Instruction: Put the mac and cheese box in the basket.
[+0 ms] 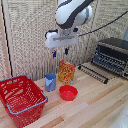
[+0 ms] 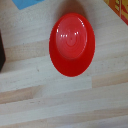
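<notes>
The mac and cheese carton [image 1: 66,71] stands upright on the wooden table, orange-yellow with red print, between a blue cup [image 1: 50,82] and a toaster oven. My gripper [image 1: 60,51] hangs in the air above the carton and cup, well clear of both, fingers apart with nothing between them. The red lattice basket [image 1: 21,100] sits at the exterior view's left front. In the wrist view a corner of the carton [image 2: 121,9] shows at the frame's edge; the tip of one finger shows at the left edge there.
A small red bowl [image 1: 68,92] [image 2: 72,44] lies in front of the carton. A toaster oven [image 1: 112,55] with a pulled-out rack [image 1: 93,72] stands at the exterior view's right. A wicker screen backs the table.
</notes>
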